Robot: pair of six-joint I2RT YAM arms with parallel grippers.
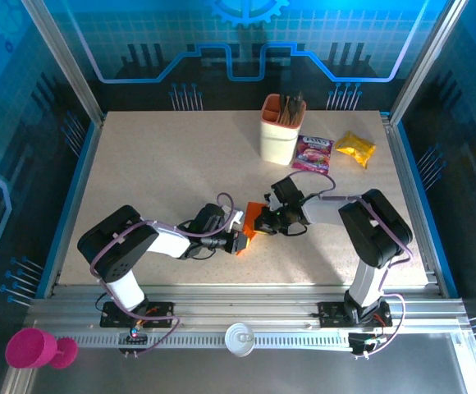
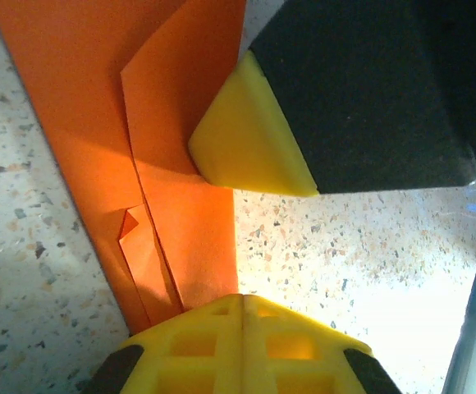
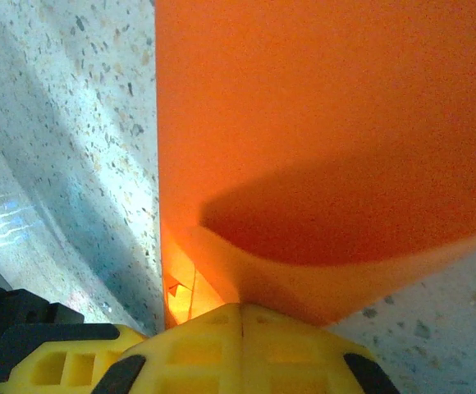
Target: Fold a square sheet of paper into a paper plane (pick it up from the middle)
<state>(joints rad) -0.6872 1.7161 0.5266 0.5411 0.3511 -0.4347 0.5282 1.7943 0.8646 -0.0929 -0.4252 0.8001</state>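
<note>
orange paper [image 3: 328, 123] runs straight into the right gripper [image 3: 240, 318] in the right wrist view. the two yellow fingers are pressed together at the bottom of the frame with only a thin seam between them, and the sheet's near edge curls up and is pinched there. from that pinch the paper spreads over the upper right of the frame, flat and plain, with a dark shadow across its middle. the left gripper [image 3: 74, 357] shows as a yellow and black block in the lower left corner, just beside.

in the left wrist view the left gripper [image 2: 242, 310] is likewise closed — fingers meeting at bottom centre, the paper's lower end tucked in at their left half. above them the paper climbs to the upper left as a long strip with layered flaps and a small creased corner low down. one yellow fingertip [image 2: 250, 144] of the right gripper rests against the strip's right side from the upper right, its black body behind it.

from the top camera the paper [image 1: 256, 222] is a small orange patch just below the centre of the frame, on the speckled table [image 1: 164, 164], held between the two gripper tips — left arm reaching in from the lower left, right arm from the right. well apart, toward the upper right, stand a peach cup [image 1: 277, 139] holding dark sticks [image 1: 289, 107], a purple snack packet [image 1: 313, 153] beside it and a yellow snack packet [image 1: 356, 148] further right.
</note>
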